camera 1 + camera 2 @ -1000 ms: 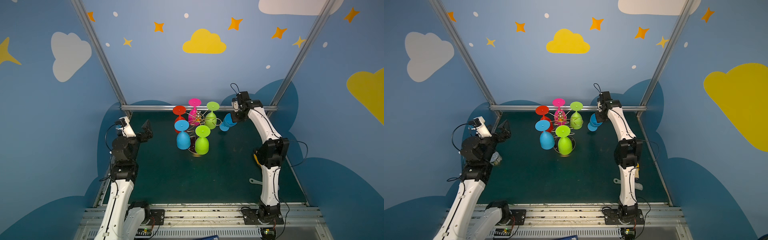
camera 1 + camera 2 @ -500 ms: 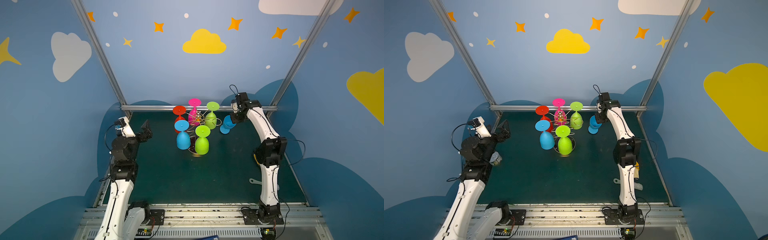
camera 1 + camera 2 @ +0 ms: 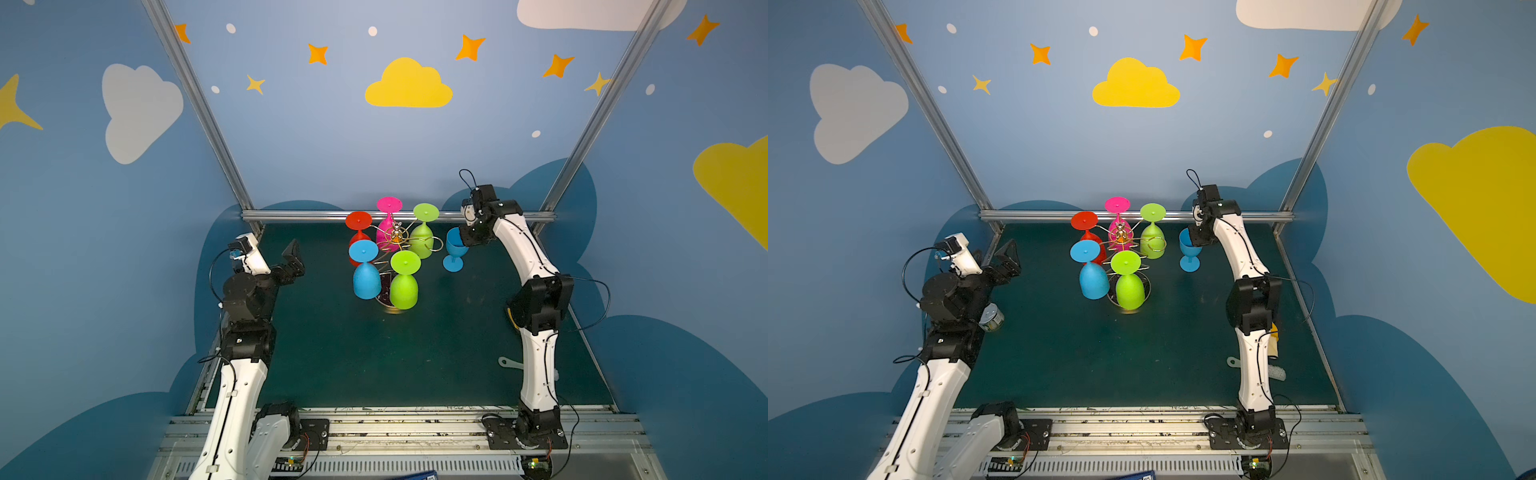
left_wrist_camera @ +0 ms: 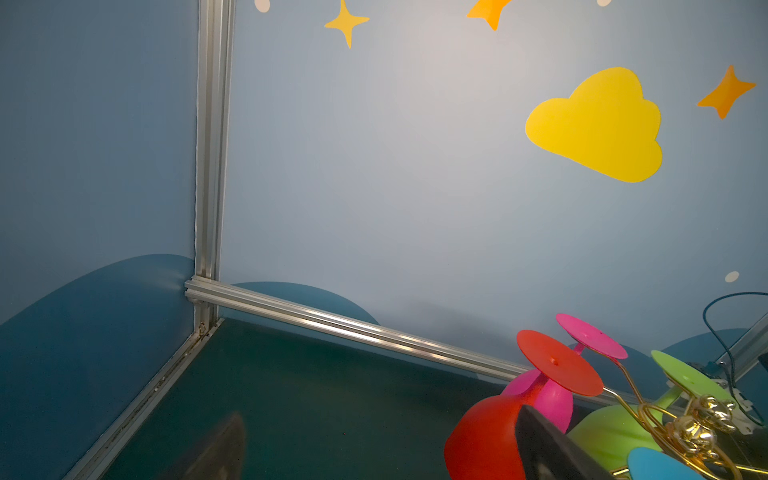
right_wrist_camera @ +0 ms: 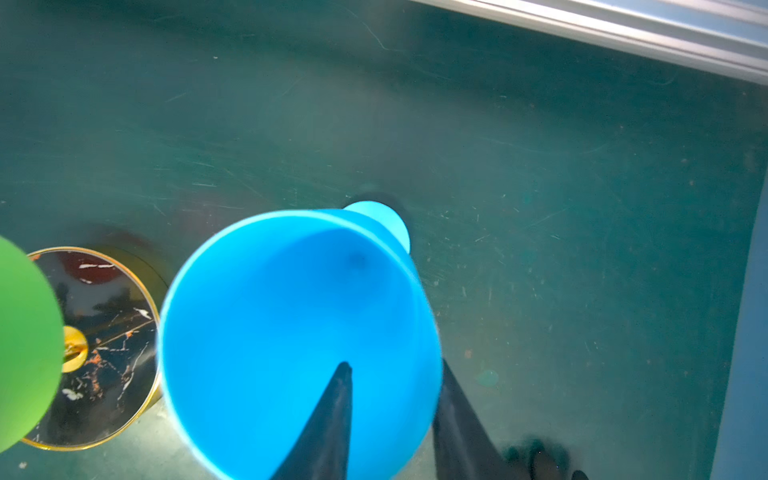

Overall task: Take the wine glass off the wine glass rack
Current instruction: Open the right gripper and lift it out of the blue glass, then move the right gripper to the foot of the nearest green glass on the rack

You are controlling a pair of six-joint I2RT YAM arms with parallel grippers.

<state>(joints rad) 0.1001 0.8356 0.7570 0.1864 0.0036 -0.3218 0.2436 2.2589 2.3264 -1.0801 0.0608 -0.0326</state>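
Note:
The gold wire wine glass rack [image 3: 397,237] [image 3: 1120,237] stands mid-table at the back; its dark glossy base [image 5: 104,299] shows in the right wrist view. Red, pink, blue and two green glasses hang upside down on it. A second blue wine glass [image 3: 455,247] [image 3: 1188,246] [image 5: 291,324] stands upright on the mat right of the rack. My right gripper [image 3: 467,239] [image 3: 1197,237] [image 5: 395,365] is open over its rim, one finger inside the bowl with a gap, one outside. My left gripper [image 3: 293,259] [image 3: 1009,259] [image 4: 382,440] is open and empty at the left.
An aluminium rail [image 3: 291,215] runs along the back edge of the green mat. A grey flat tool [image 3: 509,363] lies near the right arm's lower link, a yellow item [image 3: 1273,332] behind it. A small metal can [image 3: 992,318] sits by the left arm.
The right gripper swung the tilted blue glass upright, set its foot on the mat, and its jaws have parted from the rim. The left arm has not moved.

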